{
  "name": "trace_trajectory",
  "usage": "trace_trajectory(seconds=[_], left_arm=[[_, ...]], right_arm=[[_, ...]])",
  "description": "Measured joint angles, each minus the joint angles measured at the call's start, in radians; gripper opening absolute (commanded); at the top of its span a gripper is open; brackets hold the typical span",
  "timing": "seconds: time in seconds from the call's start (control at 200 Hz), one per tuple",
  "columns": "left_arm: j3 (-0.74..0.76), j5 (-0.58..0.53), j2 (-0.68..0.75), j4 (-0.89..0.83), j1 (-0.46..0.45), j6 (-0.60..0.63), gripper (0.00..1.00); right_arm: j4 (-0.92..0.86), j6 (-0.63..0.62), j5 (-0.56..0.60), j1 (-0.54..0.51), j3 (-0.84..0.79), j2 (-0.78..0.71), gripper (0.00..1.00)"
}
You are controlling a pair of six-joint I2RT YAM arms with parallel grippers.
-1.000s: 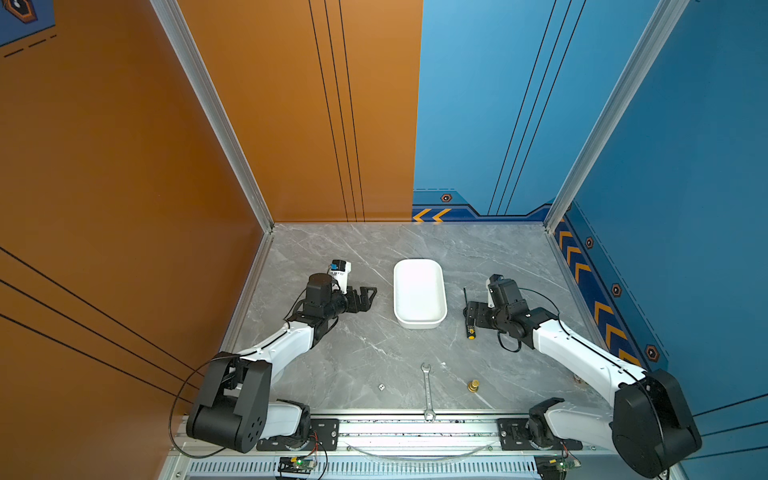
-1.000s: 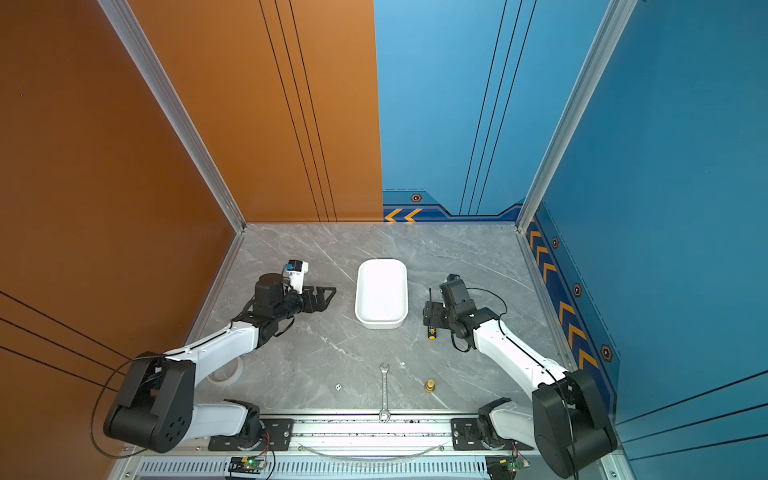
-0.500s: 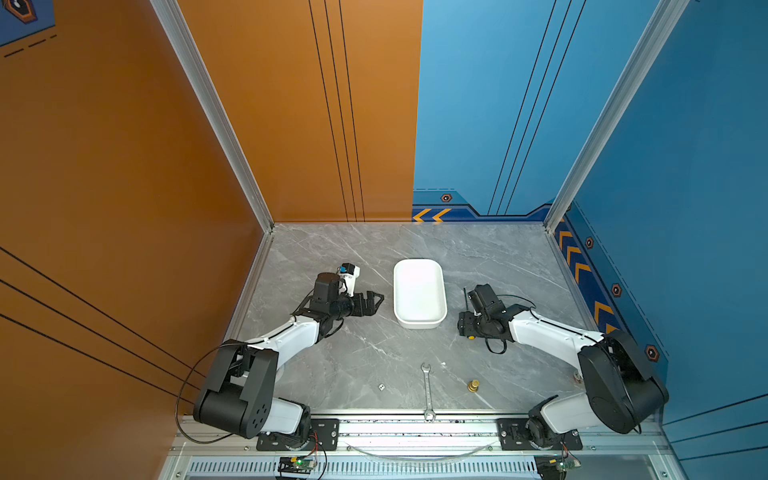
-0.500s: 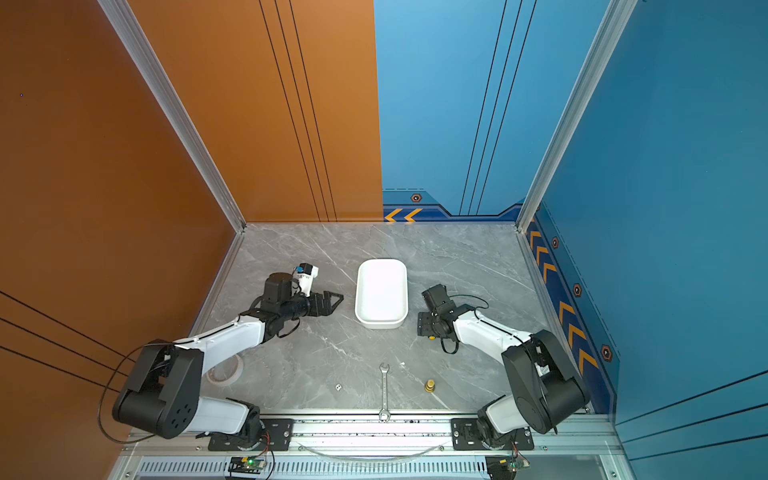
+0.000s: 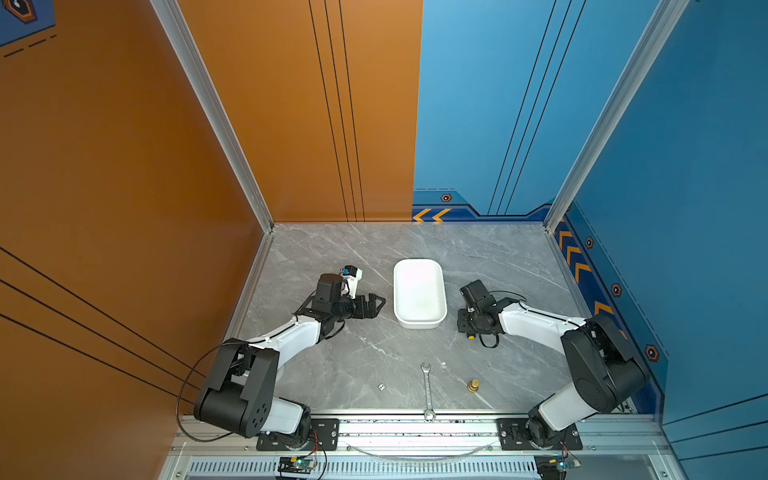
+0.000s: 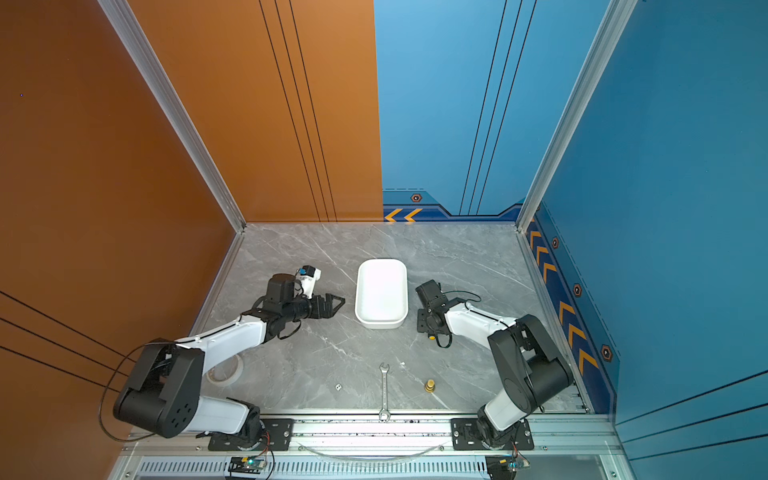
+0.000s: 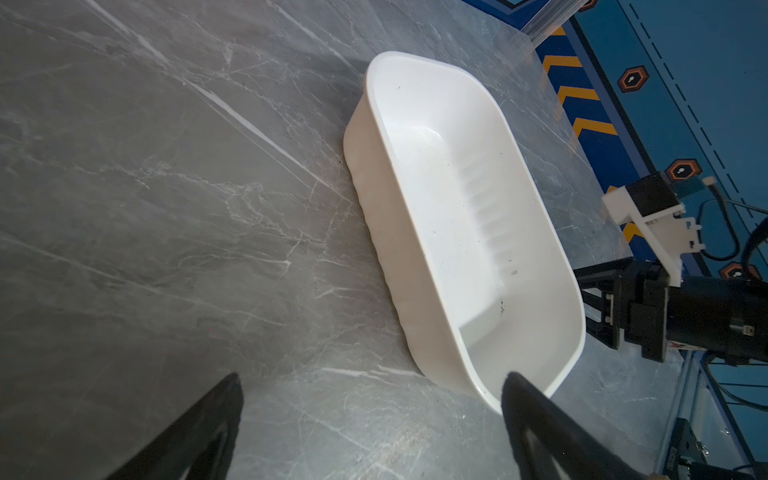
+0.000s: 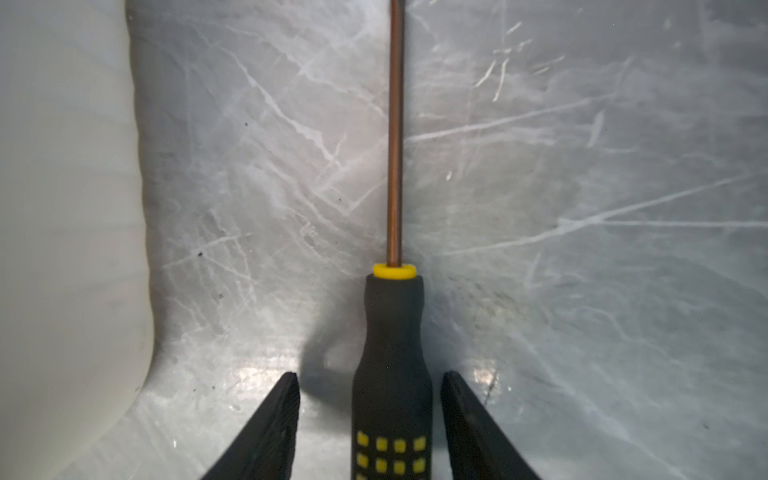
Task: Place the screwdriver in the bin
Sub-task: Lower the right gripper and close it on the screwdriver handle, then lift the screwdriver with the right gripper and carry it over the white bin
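Near the bench [image 5: 332,365] front edge the wrench [image 5: 427,390] and a brass fitting [image 5: 473,385] lie untouched. Beyond them, I find the right tool [image 8: 369,374] has dropped low and narrowed within the last second, its fingers [image 8: 270,432] straddling the black handle of the screwdriver [image 8: 392,353] with a gap each side, not yet pinching; the screwdriver lies flat on the bench just beside the empty bin [image 5: 419,323], toward the right edge, so I judge the grasp imminent, transfer outstanding. The left tool [image 7: 372,378] hangs spread on the bin's opposite side; no legible brand or writing found.
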State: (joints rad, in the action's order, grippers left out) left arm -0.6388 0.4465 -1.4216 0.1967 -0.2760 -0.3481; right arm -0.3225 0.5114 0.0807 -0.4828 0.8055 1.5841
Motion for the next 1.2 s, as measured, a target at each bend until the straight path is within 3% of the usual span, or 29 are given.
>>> trace_trajectory(seconds=[0.095,0.18,0.36,0.551,0.676,0.966,1.197], left_arm=[[-0.008,0.0,0.0,-0.011,-0.001,0.002,0.98],[-0.013,0.0,0.0,-0.013,-0.001,0.003,0.98],[-0.013,0.0,0.0,-0.015,-0.001,0.006,0.98],[-0.013,0.0,0.0,-0.027,-0.001,0.012,0.98],[-0.013,0.0,0.0,-0.046,-0.001,0.023,0.98],[-0.019,0.0,0.0,-0.066,-0.001,0.045,0.98],[-0.02,0.0,0.0,-0.066,-0.001,0.045,0.98]], right_arm=[[0.0,0.003,0.002,0.0,0.007,0.006,0.45],[-0.001,0.003,0.006,-0.001,0.007,0.01,0.31],[-0.01,0.002,0.009,-0.001,0.018,0.018,0.2],[-0.025,0.002,0.009,-0.001,0.026,0.021,0.01],[-0.049,0.002,0.006,-0.001,0.027,-0.01,0.0],[-0.097,0.006,-0.041,-0.035,0.146,-0.274,0.0],[-0.084,0.042,-0.05,-0.168,0.313,-0.232,0.0]])
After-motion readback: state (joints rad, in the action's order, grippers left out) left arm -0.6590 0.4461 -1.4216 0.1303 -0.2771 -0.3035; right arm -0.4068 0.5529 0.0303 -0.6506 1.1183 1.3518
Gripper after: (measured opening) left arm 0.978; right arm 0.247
